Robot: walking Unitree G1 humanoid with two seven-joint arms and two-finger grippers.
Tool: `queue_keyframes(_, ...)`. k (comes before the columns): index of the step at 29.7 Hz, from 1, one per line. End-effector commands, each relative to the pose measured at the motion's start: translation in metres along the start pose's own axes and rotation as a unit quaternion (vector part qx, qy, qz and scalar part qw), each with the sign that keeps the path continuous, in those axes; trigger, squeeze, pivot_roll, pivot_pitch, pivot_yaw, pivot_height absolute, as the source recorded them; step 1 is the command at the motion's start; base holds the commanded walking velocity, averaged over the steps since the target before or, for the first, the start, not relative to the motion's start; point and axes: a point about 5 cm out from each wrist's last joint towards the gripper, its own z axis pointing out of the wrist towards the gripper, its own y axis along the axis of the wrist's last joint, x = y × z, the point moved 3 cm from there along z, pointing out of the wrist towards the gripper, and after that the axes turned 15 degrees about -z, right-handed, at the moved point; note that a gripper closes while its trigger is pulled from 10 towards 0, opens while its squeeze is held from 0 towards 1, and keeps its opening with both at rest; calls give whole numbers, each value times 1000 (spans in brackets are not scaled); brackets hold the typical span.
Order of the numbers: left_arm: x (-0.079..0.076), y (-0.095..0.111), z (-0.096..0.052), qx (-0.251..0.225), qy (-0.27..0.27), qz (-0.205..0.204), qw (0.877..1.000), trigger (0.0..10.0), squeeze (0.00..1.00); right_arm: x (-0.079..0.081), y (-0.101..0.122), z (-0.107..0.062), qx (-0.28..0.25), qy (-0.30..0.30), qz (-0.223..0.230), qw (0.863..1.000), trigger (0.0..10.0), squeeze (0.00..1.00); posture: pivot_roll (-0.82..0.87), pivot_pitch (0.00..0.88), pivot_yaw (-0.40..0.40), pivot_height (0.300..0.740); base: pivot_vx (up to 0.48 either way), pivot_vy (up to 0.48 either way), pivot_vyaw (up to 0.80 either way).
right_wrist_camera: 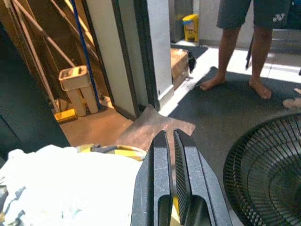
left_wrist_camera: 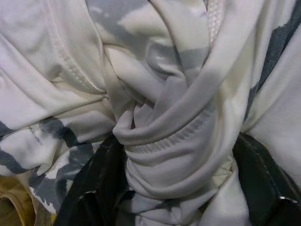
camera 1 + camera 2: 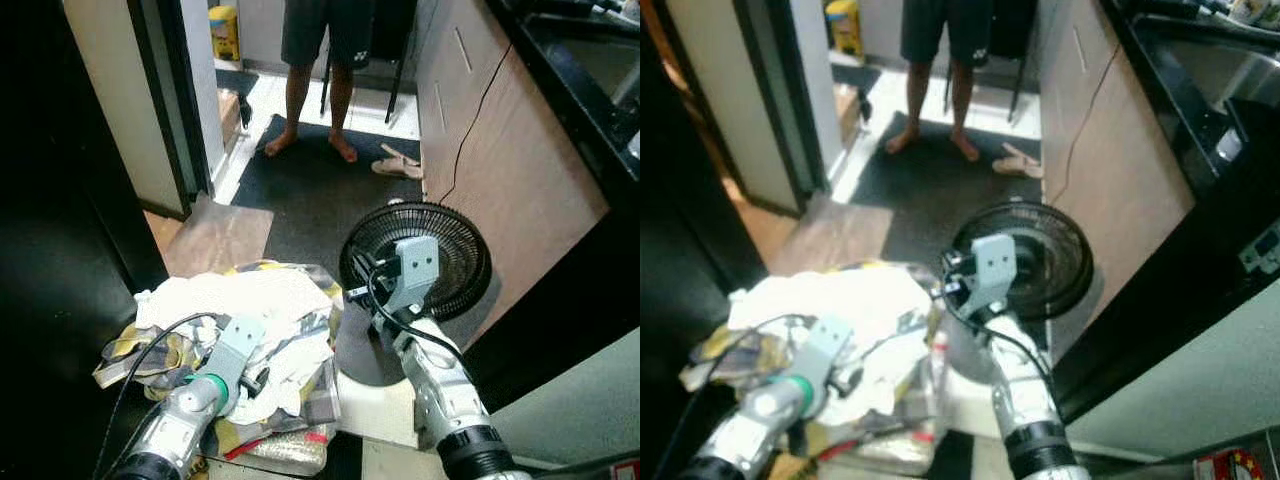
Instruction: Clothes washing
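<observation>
No readable writing anywhere; only a faint white mark on the standing person's (image 3: 325, 70) dark shorts, too small to read.

Heap of laundry (image 3: 255, 320), white and grey-striped cloth over yellow, piled without a clear long axis, spreading sideways under the left claw (image 2: 174, 160). Left claw sunk in the heap, clenched on a twisted fold of striped white cloth (image 2: 164, 132), black fingers (image 2: 94, 188) on both sides of the bunch.

Right claw (image 1: 171, 160) held up beside the heap, fingers pressed together with only a thin slit between, grasping nothing, pointing toward the doorway.

Round black floor fan (image 3: 425, 255) just beyond the right claw, face tilted up. Dark floor mat (image 3: 320, 180) ahead of both claws, bare feet on it, pair of sandals (image 3: 398, 162) near. Yellow container (image 3: 224, 32) far off behind.
</observation>
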Motion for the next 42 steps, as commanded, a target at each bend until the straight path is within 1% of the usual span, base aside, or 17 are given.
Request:
queue_keyframes(1,10,-36,-5,59,19,-9,998,2980,0,0,-10,-5,21,-1,1,1000,10000,0,79,257,-37,731,0,0,0)
queue_keyframes(2,12,-37,-6,58,25,-5,998,0,0,0,-11,-5,22,-1,1,1000,10000,0,79,257,-37,731,0,0,0)
queue_keyframes(10,14,-28,-10,15,30,-22,999,0,0,-4,-8,-2,17,-6,-1,1000,10000,0,80,231,-38,731,0,0,0)
queue_keyframes(14,5,1,-23,-56,9,-41,998,0,0,-8,-8,-1,16,-9,-3,1000,10000,0,86,197,-39,731,0,0,0)
queue_keyframes(17,3,5,-25,-66,5,-43,997,0,0,-8,-8,-1,16,-9,-3,1000,10000,0,86,197,-39,731,0,0,0)
queue_keyframes(23,-20,55,-49,-172,-24,-53,983,0,0,-9,-5,1,11,-10,-2,1000,10000,0,105,170,-40,731,0,0,0)
queue_keyframes(25,-37,87,-67,-236,-55,-68,968,0,0,-9,-3,3,6,-10,-1,1000,10000,0,107,165,-42,731,0,0,0)
queue_keyframes(27,-37,87,-67,-236,-55,-68,968,0,0,-9,-3,3,6,-10,-1,1000,10000,0,107,165,-42,731,0,0,0)
queue_keyframes(28,-46,103,-77,-265,-79,-79,958,0,0,-9,-2,5,4,-10,-1,1000,10000,0,109,161,-42,731,0,0,0)
queue_keyframes(29,-55,119,-88,-291,-103,-86,947,1922,0,-9,0,6,2,-9,-1,1000,10000,0,111,157,-43,731,0,0,0)
queue_keyframes(30,-55,119,-88,-291,-103,-86,947,1922,0,-9,0,6,2,-9,-1,1000,10000,0,111,157,-43,731,0,0,0)
queue_keyframes(31,-63,135,-99,-318,-126,-87,936,10000,0,-9,1,7,-1,-9,-1,1000,10000,0,113,152,-43,731,0,0,0)
queue_keyframes(33,-63,135,-99,-318,-126,-87,936,10000,0,-9,1,7,-1,-9,-1,1000,10000,0,113,152,-43,731,0,0,0)
queue_keyframes(34,-69,152,-111,-348,-144,-84,923,10000,0,-9,3,9,-5,-10,0,1000,10000,0,115,145,-41,731,0,0,0)
queue_keyframes(36,-69,152,-111,-348,-144,-84,923,10000,0,-9,3,9,-5,-10,0,1000,10000,0,115,145,-41,731,0,0,0)
queue_keyframes(38,-73,188,-132,-404,-164,-78,896,10000,0,-11,14,13,-25,-17,2,1000,10000,0,119,123,-30,731,0,0,0)
queue_keyframes(42,-73,211,-155,-442,-177,-65,877,10000,0,-17,41,18,-71,-34,9,997,10000,0,117,101,-15,731,0,0,0)
